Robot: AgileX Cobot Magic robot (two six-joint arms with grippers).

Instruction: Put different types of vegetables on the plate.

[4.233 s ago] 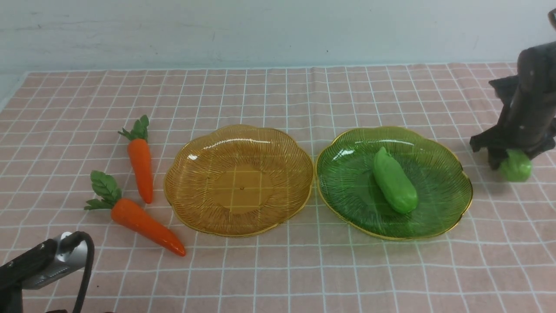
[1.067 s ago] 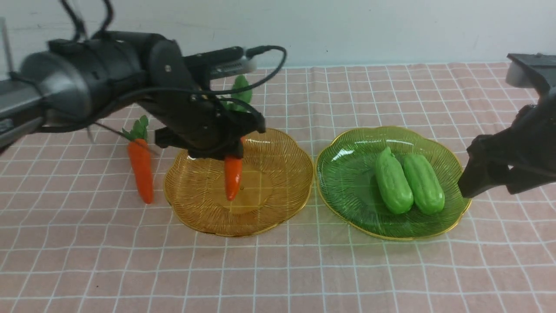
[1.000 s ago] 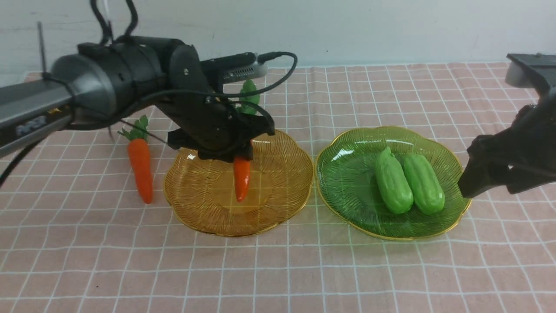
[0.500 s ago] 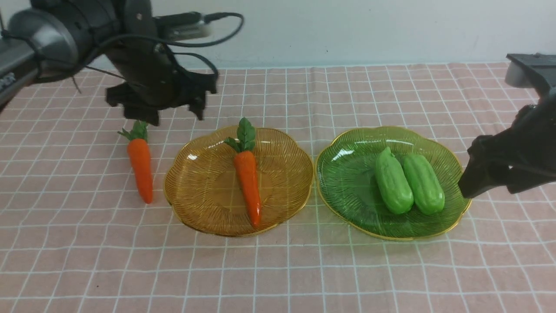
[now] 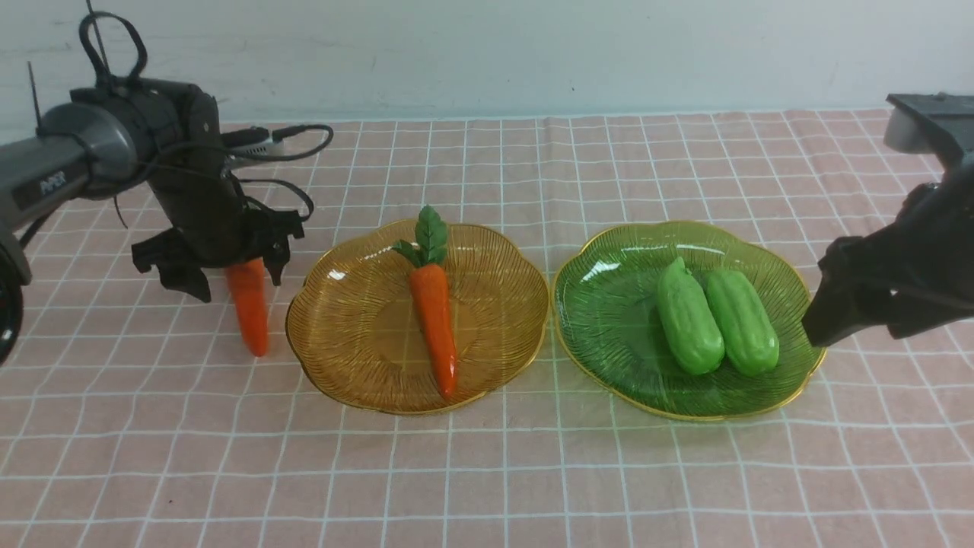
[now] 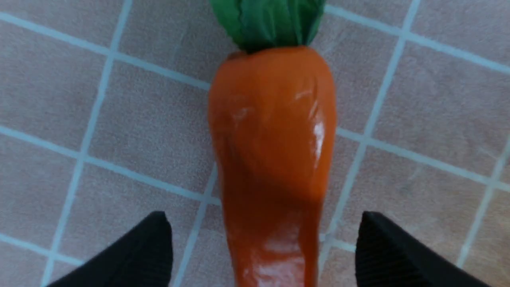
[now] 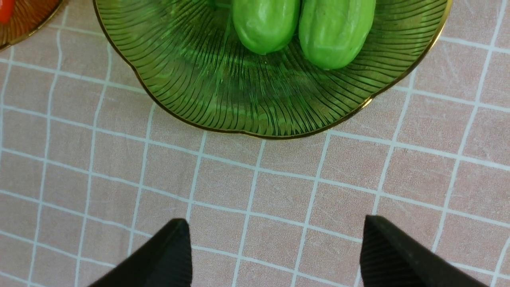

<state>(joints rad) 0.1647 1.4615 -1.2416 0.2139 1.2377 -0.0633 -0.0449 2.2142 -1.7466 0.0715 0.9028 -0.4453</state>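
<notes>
One carrot [image 5: 432, 320] lies on the amber plate [image 5: 342, 365], leaves pointing away from me. A second carrot [image 5: 249, 312] lies on the cloth to the left of that plate. My left gripper [image 5: 227, 278] is lowered over its thick end, open, one finger on each side. The left wrist view shows the carrot [image 6: 275, 131] between the fingers of the left gripper [image 6: 263, 217], with a gap on both sides. Two light green gourds [image 5: 689, 320] [image 5: 742, 321] lie side by side on the green plate [image 5: 609, 335]. My right gripper [image 5: 852, 323] hangs open and empty just right of that plate.
A pink checked cloth [image 5: 487, 472] covers the table up to the pale back wall. In the right wrist view the green plate [image 7: 223, 91] and both gourds [image 7: 265, 20] [image 7: 334, 28] lie ahead of the fingers, with the amber plate's edge [image 7: 24, 16] at a corner.
My left gripper opened and let the carrot fall onto the amber plate. It then swung left and came down over the carrot on the cloth. The right arm has put the second gourd on the green plate and risen.
</notes>
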